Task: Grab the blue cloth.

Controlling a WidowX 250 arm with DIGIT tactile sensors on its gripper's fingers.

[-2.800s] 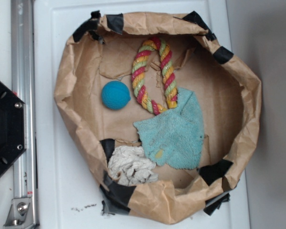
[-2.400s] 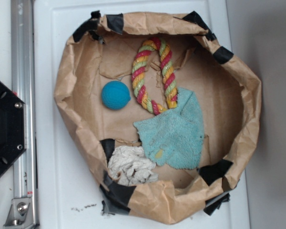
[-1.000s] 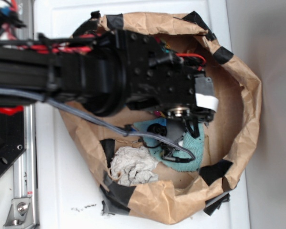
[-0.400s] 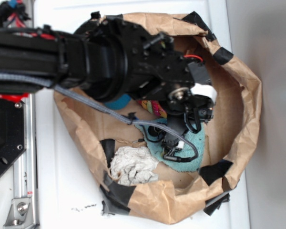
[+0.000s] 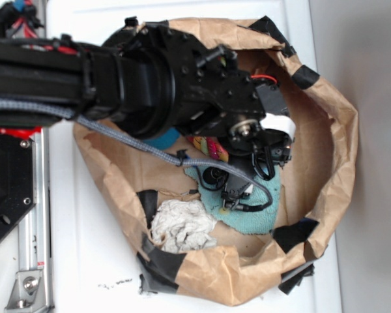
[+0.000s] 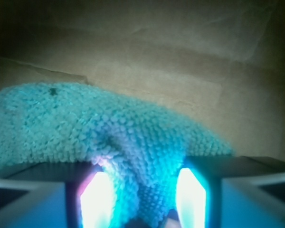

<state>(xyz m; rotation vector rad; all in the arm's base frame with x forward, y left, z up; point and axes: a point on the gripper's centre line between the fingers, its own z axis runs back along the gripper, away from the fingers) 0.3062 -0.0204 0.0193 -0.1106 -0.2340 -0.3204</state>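
The blue cloth (image 5: 253,220), a teal terry towel, lies on the floor of the brown paper bag (image 5: 329,130), mostly hidden by my black arm. The gripper (image 5: 233,194) points down onto the cloth's middle. In the wrist view a raised fold of the blue cloth (image 6: 133,142) fills the space between the two glowing fingers (image 6: 97,199), and the gripper (image 6: 142,202) is open around that fold. The rest of the cloth spreads flat to the left on the paper.
A white-grey rag (image 5: 181,226) sits at the bag's front left. A sliver of the blue ball (image 5: 159,139) and a piece of the striped rope ring (image 5: 210,149) show under the arm. Crumpled bag walls surround everything. A metal rail (image 5: 29,248) runs at left.
The arm swung in from the left over the bag and came down on the cloth. Since 0.4 s ago the cloth has bunched inward under the gripper and the cable has lifted slightly.
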